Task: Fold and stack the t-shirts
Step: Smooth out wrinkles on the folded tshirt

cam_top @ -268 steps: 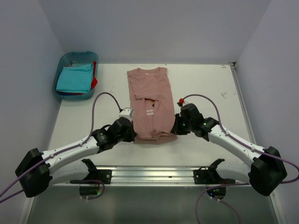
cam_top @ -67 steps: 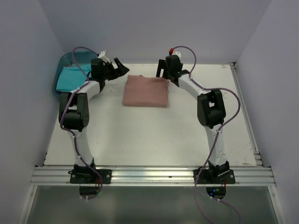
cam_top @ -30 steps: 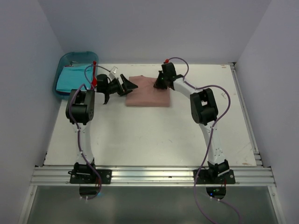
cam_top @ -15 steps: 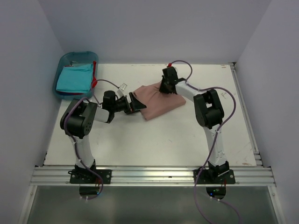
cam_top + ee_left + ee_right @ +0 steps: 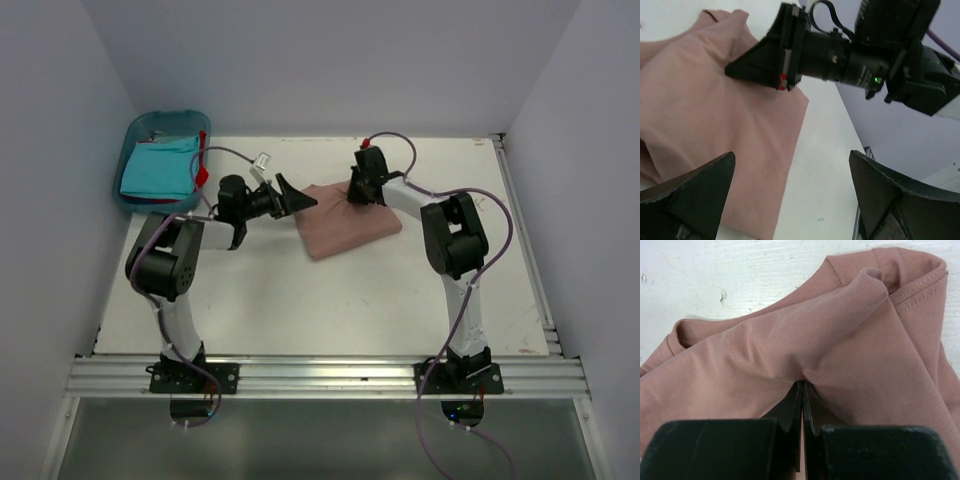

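Now the white table (image 5: 300, 300) carries the folded pink t-shirt (image 5: 350, 222) in its far half, roughly midway between the left and right edges. A second ago this bundle lay square to the far edge. It has since been dragged a little toward the near edge and twisted, so its sides run at a slant and one corner points at the near edge.

The right gripper (image 5: 358, 195) is pinched together on the shirt's far edge; its wrist view shows the cloth puckering into the closed fingertips (image 5: 801, 390). The left gripper (image 5: 298, 195) has swung in from the bin side and sits just beside the shirt's left corner, jaws spread wide with nothing between them (its own view shows only cloth and bare table in the gap).

My judgement: the fold is finished and the bundle is being repositioned, but the twist has loosened its edges, so it may need squaring up before another shirt goes on top.

At the far left corner stands a blue bin (image 5: 135, 135). Inside lies a turquoise t-shirt (image 5: 158, 168), and a red t-shirt (image 5: 201, 176) pokes out at the bin's right side; both are yet to be folded
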`<state>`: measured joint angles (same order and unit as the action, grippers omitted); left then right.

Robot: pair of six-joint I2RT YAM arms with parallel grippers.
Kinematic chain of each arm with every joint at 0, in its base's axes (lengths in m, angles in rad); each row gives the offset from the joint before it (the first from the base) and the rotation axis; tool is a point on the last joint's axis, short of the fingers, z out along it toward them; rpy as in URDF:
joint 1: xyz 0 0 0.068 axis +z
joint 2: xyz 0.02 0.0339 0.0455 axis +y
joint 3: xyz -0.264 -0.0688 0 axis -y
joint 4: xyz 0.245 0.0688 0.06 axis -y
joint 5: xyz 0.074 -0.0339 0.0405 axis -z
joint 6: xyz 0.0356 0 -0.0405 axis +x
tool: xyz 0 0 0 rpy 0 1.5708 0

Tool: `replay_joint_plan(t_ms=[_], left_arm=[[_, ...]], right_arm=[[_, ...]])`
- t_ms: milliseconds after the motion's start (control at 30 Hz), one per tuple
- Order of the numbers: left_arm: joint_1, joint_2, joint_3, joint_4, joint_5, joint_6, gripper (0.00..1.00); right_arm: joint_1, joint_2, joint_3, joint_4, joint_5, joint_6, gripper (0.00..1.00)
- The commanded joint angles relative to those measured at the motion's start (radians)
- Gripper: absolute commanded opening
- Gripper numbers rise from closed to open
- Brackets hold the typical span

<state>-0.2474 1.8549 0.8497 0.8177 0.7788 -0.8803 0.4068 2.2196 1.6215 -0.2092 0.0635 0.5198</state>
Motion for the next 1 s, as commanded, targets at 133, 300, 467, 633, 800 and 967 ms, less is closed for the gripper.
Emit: replay_joint_plan(t_ms=[133,300,467,633,800,967], left_arm=[[-0.001,0.293,0.244,0.152,0.028,-0.128,0.95],[-0.001,0.38,0.383,0.107,0.039,-0.128,0.16],[-0.001,0.386,0.465,-0.15,-0.071,0.0,0.0],[0.02,0.377,0.465,-0.316,-0.222,0.072,0.0],[0.046,0.391,0.443,-0.327,-0.228,0.082,0.0],[0.066,0.423,0.436,-0.391,-0.303,0.149,0.0]], right_arm=[[0.01,0.037,-0.002,-0.065,-0.039,-0.058,0.0],[0.024,0.032,-0.005,-0.062,-0.044,-0.067,0.0],[0.03,0.025,-0.018,-0.059,-0.044,-0.07,0.0],[0.03,0.022,-0.034,-0.053,-0.044,-0.073,0.0],[0.029,0.025,-0.037,-0.052,-0.047,-0.067,0.0],[0.03,0.023,-0.037,-0.055,-0.045,-0.066,0.0]])
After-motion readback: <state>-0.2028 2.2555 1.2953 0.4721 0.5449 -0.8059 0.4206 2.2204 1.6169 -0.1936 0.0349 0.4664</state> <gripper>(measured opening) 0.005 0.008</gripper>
